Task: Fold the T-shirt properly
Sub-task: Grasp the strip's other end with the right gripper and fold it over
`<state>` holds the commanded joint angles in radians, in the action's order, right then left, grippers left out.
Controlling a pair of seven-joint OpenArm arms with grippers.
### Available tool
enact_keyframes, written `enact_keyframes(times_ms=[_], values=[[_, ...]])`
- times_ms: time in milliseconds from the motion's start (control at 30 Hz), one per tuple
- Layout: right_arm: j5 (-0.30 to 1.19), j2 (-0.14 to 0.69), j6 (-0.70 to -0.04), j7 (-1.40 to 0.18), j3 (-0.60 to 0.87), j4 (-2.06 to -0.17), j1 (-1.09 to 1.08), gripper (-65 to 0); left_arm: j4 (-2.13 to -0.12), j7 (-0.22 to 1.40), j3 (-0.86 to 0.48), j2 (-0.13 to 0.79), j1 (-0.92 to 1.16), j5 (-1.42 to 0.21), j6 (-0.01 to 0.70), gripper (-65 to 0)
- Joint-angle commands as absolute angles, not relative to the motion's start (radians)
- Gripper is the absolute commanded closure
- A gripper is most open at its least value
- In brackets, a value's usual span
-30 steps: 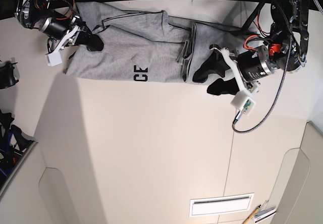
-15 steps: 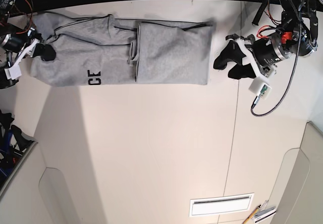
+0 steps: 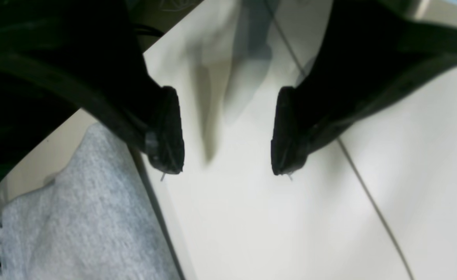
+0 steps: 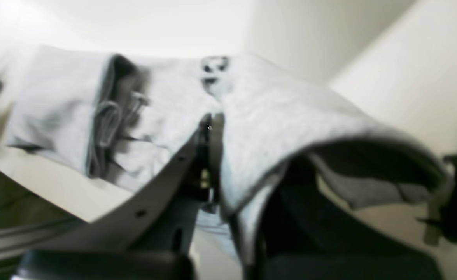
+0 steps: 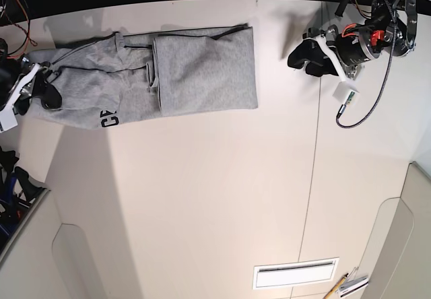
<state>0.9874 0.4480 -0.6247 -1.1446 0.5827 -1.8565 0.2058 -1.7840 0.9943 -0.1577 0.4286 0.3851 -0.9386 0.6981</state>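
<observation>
A large heather-grey cotton T-shirt (image 5: 205, 73) is laid along the far side of the pale, smooth desk (image 5: 209, 198), its long axis running left to right. A flat, roughly rectangular folded panel is formed at its right end. Towards the left the fabric is looser and creased, with part of the bold black block lettering (image 5: 109, 118) shown at the near edge.

By the black-and-white right claw (image 5: 39, 100) the left end is held: the fabric is pinched between its fingers and bunched up in an arch over them. The right arm is therefore the one better placed for that end, and the folded panel lies to the right of its claw, across the loose middle. The black-and-white left claw (image 5: 306, 62) is placed to the right of the panel, nearer to that end but apart from it; its fingers are spread, with nothing between them.

The fold seems partly done. The coming move probably calls for the held end to be drawn straight or carried rightward along the long axis; if it is pulled askew, the panel may be dragged or creased.

Dark and blue items (image 5: 13, 184) are seen at the left edge, but whether they are held in a container cannot be told. At the near right, a white rectangular plate (image 5: 295, 274) is seen beside slim pen-like items (image 5: 337, 285).
</observation>
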Motion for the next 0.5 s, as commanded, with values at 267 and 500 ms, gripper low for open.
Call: enact_keyframes(times_ms=[267, 500], values=[[0.981, 0.299, -0.625, -1.145, 0.57, -2.058, 0.205, 0.0, -1.747, 0.991, -0.075, 0.359, 0.382, -0.938, 0.698, -39.2], [0.861, 0.299, -0.625, -1.11, 0.376, -2.102, 0.203, 0.0, -1.747, 0.991, -0.014, 0.308, 0.382, -0.931, 0.698, -39.2]])
